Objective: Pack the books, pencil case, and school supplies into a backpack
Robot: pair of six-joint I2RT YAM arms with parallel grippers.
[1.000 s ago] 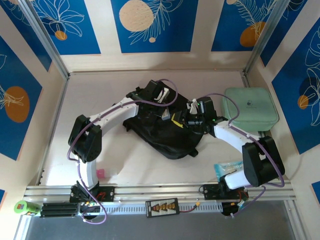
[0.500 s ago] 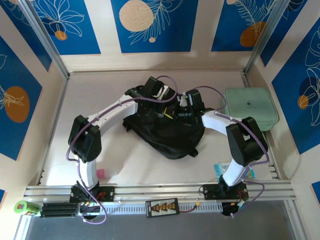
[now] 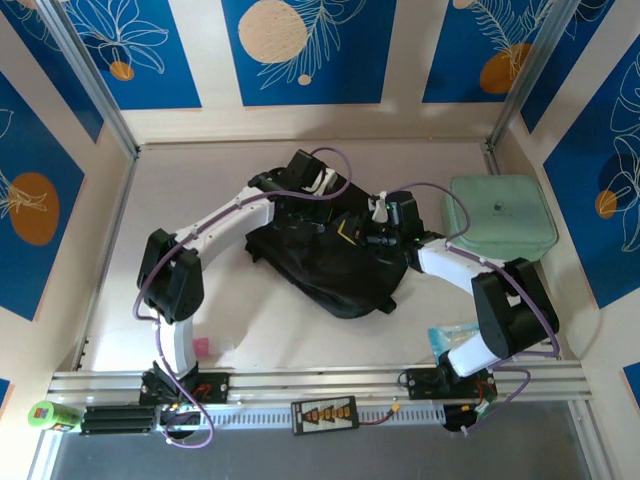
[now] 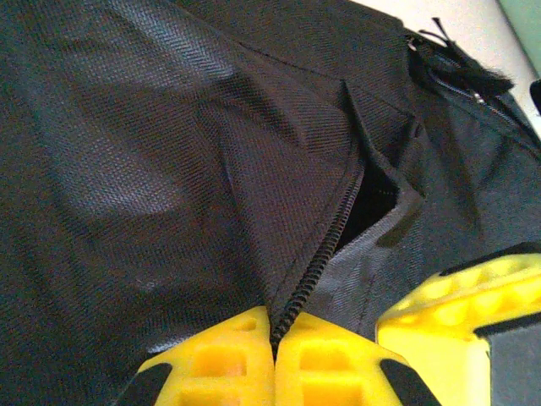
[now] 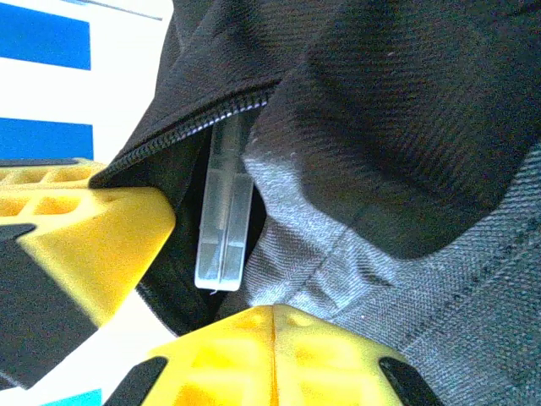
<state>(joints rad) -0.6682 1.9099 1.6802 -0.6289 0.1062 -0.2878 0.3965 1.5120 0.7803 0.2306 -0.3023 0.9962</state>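
Backpack [image 3: 330, 262] lies crumpled on the worktop [image 3: 190, 180]; left gripper [image 4: 274, 328] clenched on its zipper edge, right gripper [image 5: 275, 313] clenched on fabric beside the opening.

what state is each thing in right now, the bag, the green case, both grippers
backpack, lying slumped, zip partly open
mint-green case, closed, lying flat beside the backpack
clear plastic piece, partly inside the backpack's opening
left gripper, shut on the backpack's zip edge
right gripper, shut, seemingly pinching the backpack's fabric
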